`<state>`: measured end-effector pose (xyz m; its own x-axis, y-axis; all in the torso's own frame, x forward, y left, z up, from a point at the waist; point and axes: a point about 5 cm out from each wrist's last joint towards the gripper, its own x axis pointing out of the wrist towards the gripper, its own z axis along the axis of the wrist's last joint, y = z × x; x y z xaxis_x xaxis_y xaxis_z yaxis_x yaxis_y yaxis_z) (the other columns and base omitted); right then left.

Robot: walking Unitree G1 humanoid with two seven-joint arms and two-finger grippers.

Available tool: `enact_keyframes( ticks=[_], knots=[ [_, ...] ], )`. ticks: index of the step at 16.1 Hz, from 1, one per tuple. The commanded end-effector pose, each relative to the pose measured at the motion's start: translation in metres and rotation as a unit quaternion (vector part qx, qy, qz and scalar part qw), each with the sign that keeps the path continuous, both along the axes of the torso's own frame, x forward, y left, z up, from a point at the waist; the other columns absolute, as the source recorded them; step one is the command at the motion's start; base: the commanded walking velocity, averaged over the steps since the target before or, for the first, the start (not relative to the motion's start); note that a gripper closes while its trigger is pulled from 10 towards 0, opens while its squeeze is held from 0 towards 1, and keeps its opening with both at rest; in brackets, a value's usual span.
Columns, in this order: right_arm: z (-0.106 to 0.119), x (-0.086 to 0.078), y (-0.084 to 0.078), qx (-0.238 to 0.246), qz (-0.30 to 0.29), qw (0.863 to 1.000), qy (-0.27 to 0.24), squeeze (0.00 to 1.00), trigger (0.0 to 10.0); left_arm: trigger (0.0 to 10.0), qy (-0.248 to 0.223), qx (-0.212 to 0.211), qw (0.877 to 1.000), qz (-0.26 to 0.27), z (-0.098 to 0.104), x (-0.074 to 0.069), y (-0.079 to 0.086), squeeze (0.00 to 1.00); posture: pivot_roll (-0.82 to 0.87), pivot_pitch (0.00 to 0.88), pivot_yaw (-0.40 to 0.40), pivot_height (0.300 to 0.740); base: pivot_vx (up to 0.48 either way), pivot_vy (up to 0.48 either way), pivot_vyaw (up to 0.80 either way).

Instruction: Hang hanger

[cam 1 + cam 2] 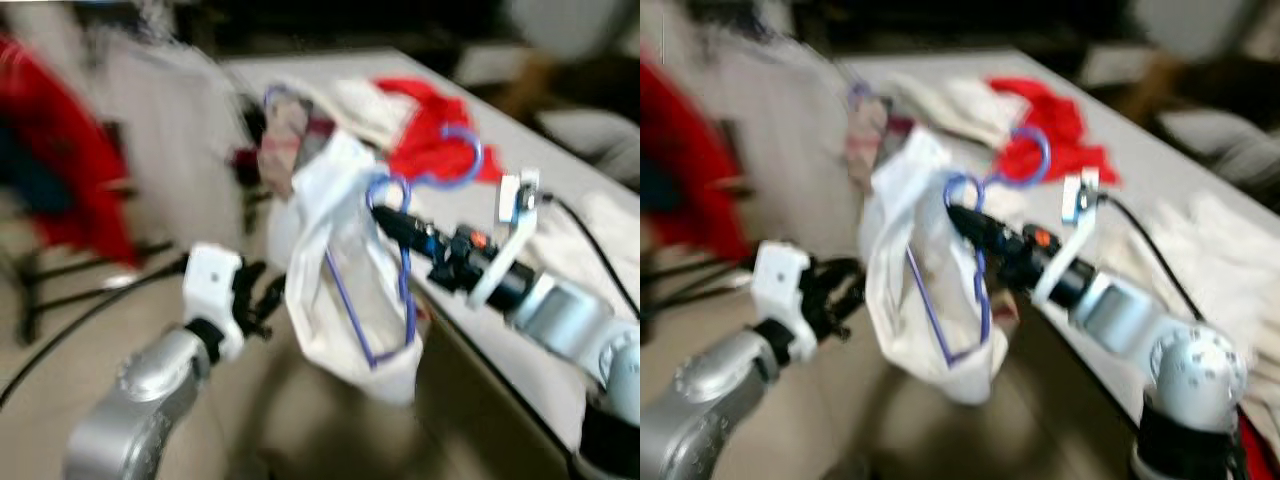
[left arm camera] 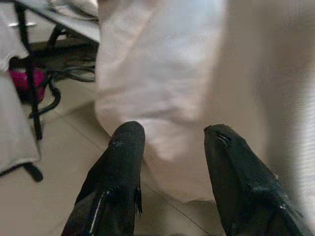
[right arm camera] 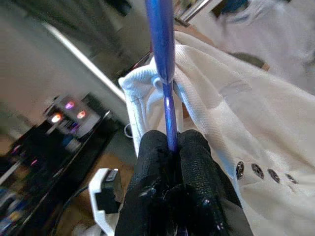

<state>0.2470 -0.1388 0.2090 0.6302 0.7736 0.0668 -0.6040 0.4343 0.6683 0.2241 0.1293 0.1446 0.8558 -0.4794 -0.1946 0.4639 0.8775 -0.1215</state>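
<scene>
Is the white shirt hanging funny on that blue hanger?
Yes. The white shirt sits bunched and lopsided on the blue hanger, sagging like a bag rather than hanging flat. The right gripper pinches the hanger's neck, and the open left gripper is beside the cloth, apart from it.

Hanger (image 3: 162, 44): blue, smooth, glossy rod, plastic-coated by its look. White garment (image 3: 236, 113): matt cloth with a fine woven or mesh texture, ribbed at the collar, fitted with small shiny metal snaps. Right gripper (image 3: 172, 147): black fingers with a rough, grainy rubber-like surface, pressed together on the hanger rod. Left gripper (image 2: 170, 142): smooth matt black fingers, set apart. Arms: brushed silver metal with white plastic housings. Table (image 1: 560, 180): pale, smooth, matt top. Red garment (image 1: 435, 125): soft matt cloth.
</scene>
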Motion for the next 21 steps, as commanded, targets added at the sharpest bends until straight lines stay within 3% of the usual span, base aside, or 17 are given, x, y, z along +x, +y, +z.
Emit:
enact_keyframes(
  ticks=[1, 3, 10, 14, 15, 17, 18, 19, 21],
  knots=[
    [0.0, 0.001, 0.0, 0.008, -0.004, 1.0, -0.004, 0.0, 10.0, 10.0, -0.007, 0.0, 1.0, -0.009, 0.003, -0.001, -0.004, 0.0, 0.09, 0.019, -0.122, 0.74, 0.0, 0.0, 0.8],
    [-0.013, 0.015, 0.0, -0.036, -0.054, 0.998, 0.002, 0.0, 10.0, 10.0, -0.01, -0.006, 1.0, -0.01, 0.005, -0.002, -0.007, 0.0, 0.1, 0.024, -0.126, 0.74, 0.0, 0.0, 0.8],
    [-0.021, 0.024, 0.007, -0.039, -0.052, 0.998, -0.001, 0.0, 10.0, 10.0, -0.012, -0.001, 1.0, 0.008, 0.007, -0.007, -0.001, 0.0, 0.13, 0.039, -0.15, 0.74, 0.0, 0.0, 0.8],
    [-0.032, 0.036, 0.001, -0.062, -0.103, 0.993, -0.007, 0.0, 10.0, 10.0, -0.012, 0.034, 0.998, 0.049, 0.005, 0.0, 0.009, 0.0, 0.14, 0.037, -0.143, 0.74, 0.0, 0.0, 0.8],
    [-0.037, 0.04, -0.001, -0.105, -0.134, 0.985, -0.026, 0.0, 10.0, 10.0, -0.011, 0.059, 0.996, 0.066, 0.003, 0.005, 0.014, 0.0, 0.15, 0.037, -0.137, 0.74, 0.0, 0.0, 0.78],
    [-0.047, 0.048, -0.003, -0.199, -0.169, 0.964, -0.052, 0.0, 10.0, 10.0, -0.016, 0.066, 0.995, 0.078, 0.005, 0.01, 0.017, 0.0, 0.16, 0.034, -0.122, 0.74, 0.0, 0.0, 0.0],
    [-0.048, 0.048, -0.003, -0.218, -0.173, 0.959, -0.06, 0.0, 10.0, 10.0, -0.016, 0.069, 0.994, 0.079, 0.005, 0.012, 0.017, 0.0, 0.16, 0.034, -0.122, 0.74, 0.0, 0.0, 0.0],
    [-0.052, 0.056, -0.009, -0.273, -0.204, 0.937, -0.075, 0.0, 10.0, 10.0, -0.02, 0.083, 0.994, 0.067, 0.005, 0.016, 0.014, 0.0, 0.15, 0.027, -0.116, 0.74, 0.0, 0.0, 0.0],
    [-0.057, 0.066, -0.014, -0.321, -0.221, 0.919, -0.069, 0.0, 10.0, 10.0, -0.024, 0.077, 0.995, 0.056, 0.005, 0.027, 0.01, 0.0, 0.1, 0.04, -0.089, 0.74, 0.0, 0.0, 0.0]
  ],
)
